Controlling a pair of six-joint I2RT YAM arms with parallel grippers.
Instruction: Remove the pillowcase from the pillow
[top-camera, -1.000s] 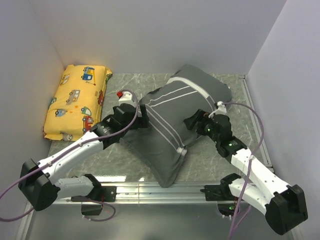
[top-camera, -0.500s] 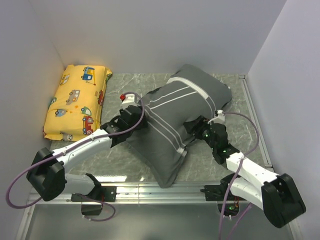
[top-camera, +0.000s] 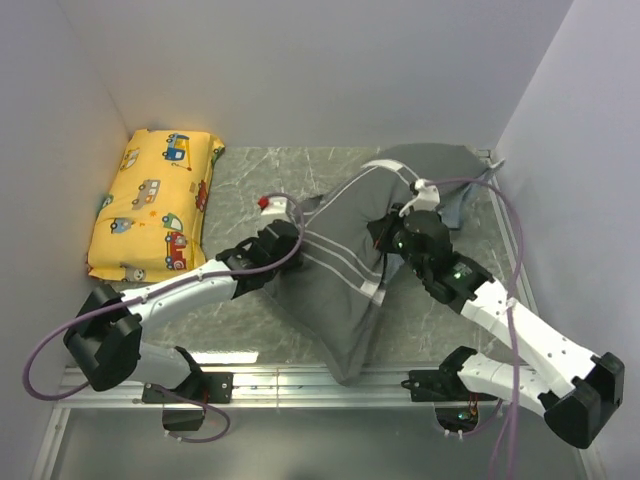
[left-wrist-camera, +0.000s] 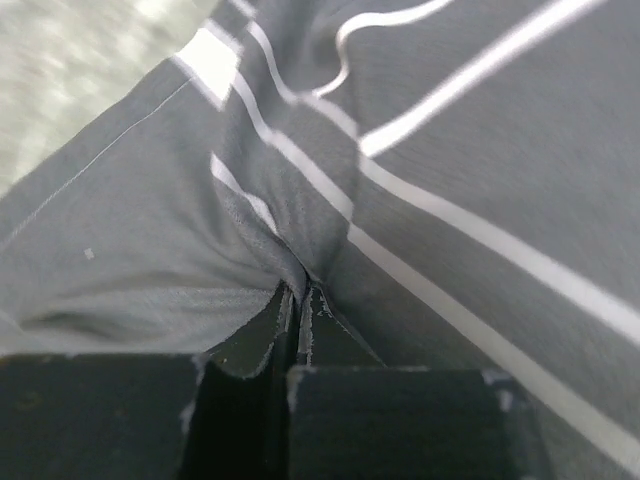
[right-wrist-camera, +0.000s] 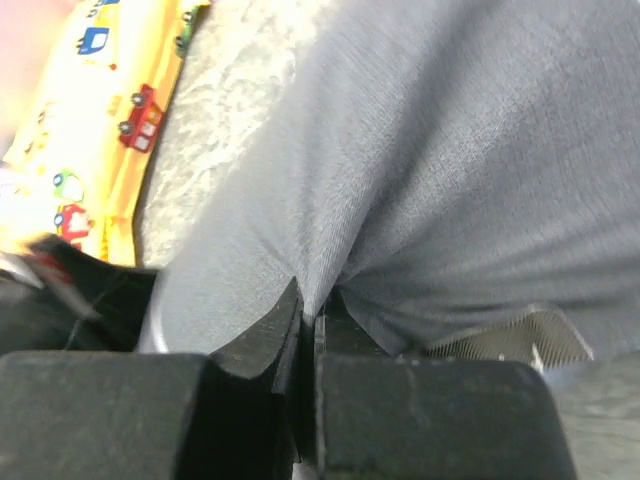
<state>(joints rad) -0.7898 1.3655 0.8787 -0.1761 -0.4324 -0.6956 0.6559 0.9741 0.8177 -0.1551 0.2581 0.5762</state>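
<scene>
The dark grey pillowcase (top-camera: 340, 270) with thin white stripes lies bunched across the middle of the table, still wrapped round part of the pillow, whose light blue-grey end shows at the back right. My left gripper (top-camera: 290, 240) is at its left side, shut on a pinched fold of the striped fabric (left-wrist-camera: 300, 270). On the upper right part, my right gripper (top-camera: 385, 235) is shut on another gathered fold of the pillowcase (right-wrist-camera: 320, 290). The cloth is drawn taut between the two grips.
A yellow cushion (top-camera: 155, 205) with cartoon vehicles lies at the far left against the wall. White walls close in the table on three sides. A metal rail (top-camera: 300, 380) runs along the near edge by the arm bases.
Both grippers have closed on the fabric. The right arm has swung up and slightly left with its fold, and the pillowcase's far end has shifted toward the back right corner.
</scene>
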